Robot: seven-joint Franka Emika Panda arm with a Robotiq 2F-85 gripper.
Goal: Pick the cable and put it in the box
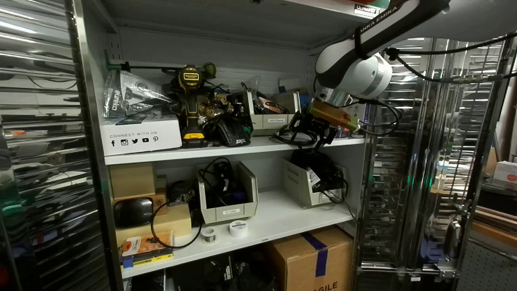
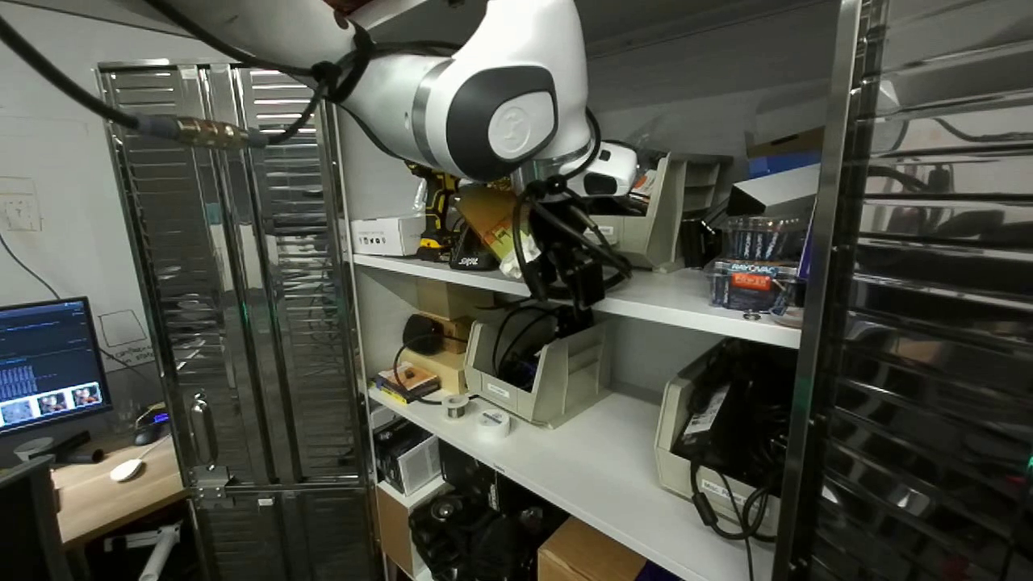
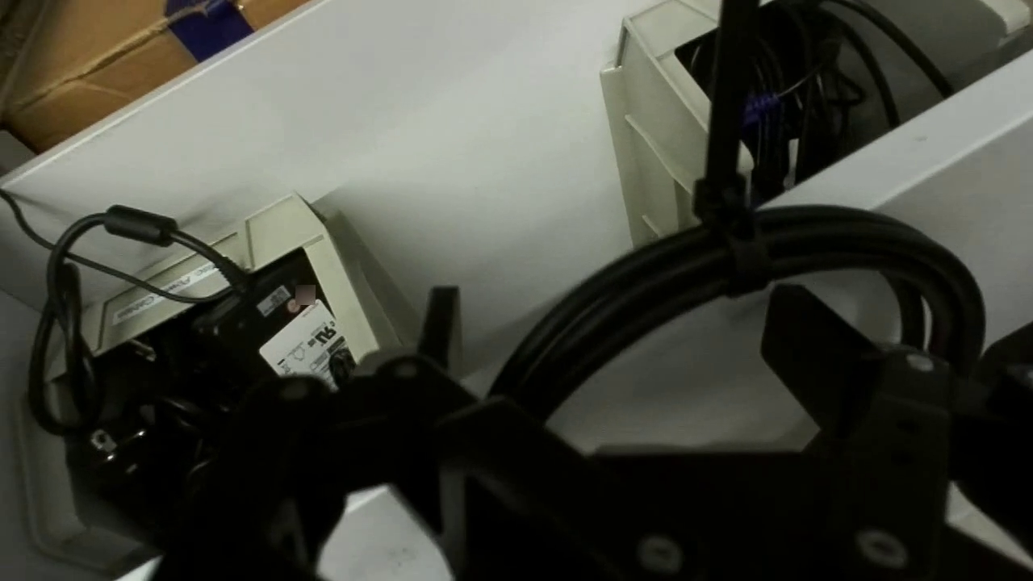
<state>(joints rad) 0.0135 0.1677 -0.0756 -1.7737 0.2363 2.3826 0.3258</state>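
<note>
A coiled black cable (image 3: 605, 319), bound with a black tie, lies at the front of the upper shelf; its coil also shows in an exterior view (image 1: 299, 142). My gripper (image 3: 613, 311) is open, its fingers wide apart, with part of the coil crossing the gap in view; contact cannot be told. It points down at the shelf edge in both exterior views (image 1: 317, 137) (image 2: 577, 290). Three pale grey-tan bins could be the box: an upper-shelf bin (image 1: 266, 125), a lower-middle bin (image 2: 581, 371) and a lower-end bin (image 2: 674, 452). I cannot tell which is meant.
The upper shelf edge (image 1: 226, 152) runs above the lower bins. A drill (image 1: 190, 101) and a white box (image 1: 141, 135) share that shelf. Tape rolls (image 1: 238, 228) and small cartons (image 1: 133, 180) are on the lower shelf (image 1: 274, 218). A brown carton (image 1: 299, 258) is below.
</note>
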